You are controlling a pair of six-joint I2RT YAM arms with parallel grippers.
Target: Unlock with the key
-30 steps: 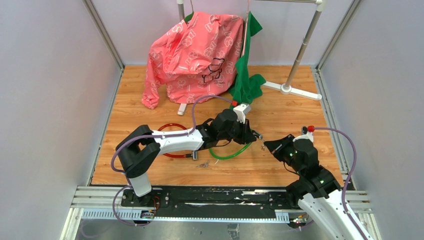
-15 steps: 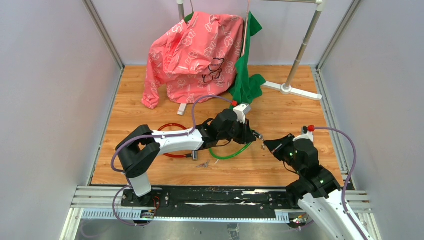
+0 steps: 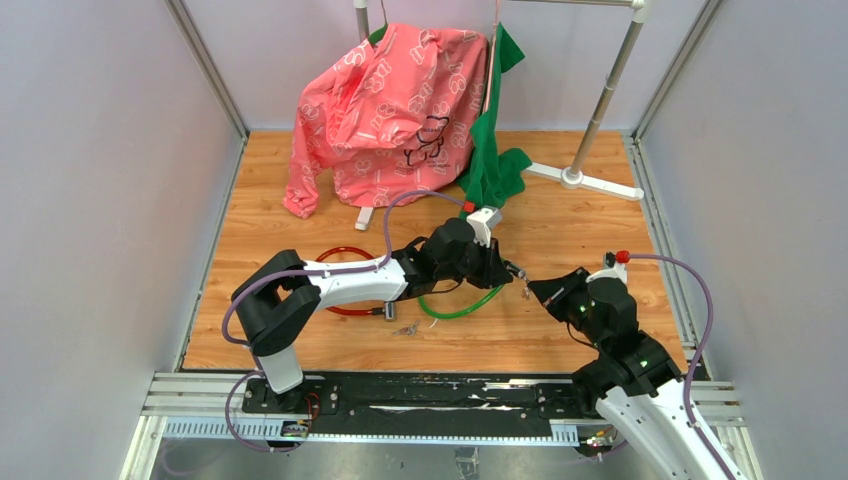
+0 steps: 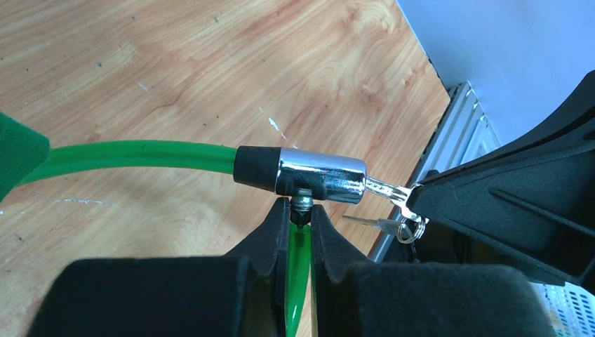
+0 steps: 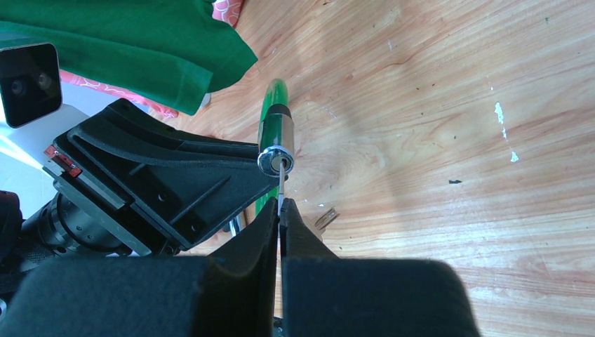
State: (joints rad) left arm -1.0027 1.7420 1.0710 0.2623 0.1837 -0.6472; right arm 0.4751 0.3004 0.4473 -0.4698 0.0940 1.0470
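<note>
A green cable lock [image 3: 462,308] lies looped on the wooden floor. Its chrome lock barrel [image 4: 321,176] is held up by my left gripper [image 4: 300,219], shut on the green cable end just below the barrel. A silver key [image 4: 384,189] sticks in the barrel's end, with a spare key on a ring hanging below. My right gripper [image 5: 280,207] is shut on the key's head; the key blade [image 5: 280,179] runs into the barrel face [image 5: 274,161]. In the top view both grippers meet at the key [image 3: 522,277].
A red cable lock [image 3: 387,311] and loose keys [image 3: 405,328] lie on the floor by the left arm. A pink garment [image 3: 385,110] and a green garment [image 3: 492,150] hang from a rack at the back, whose base [image 3: 585,180] stands at the right.
</note>
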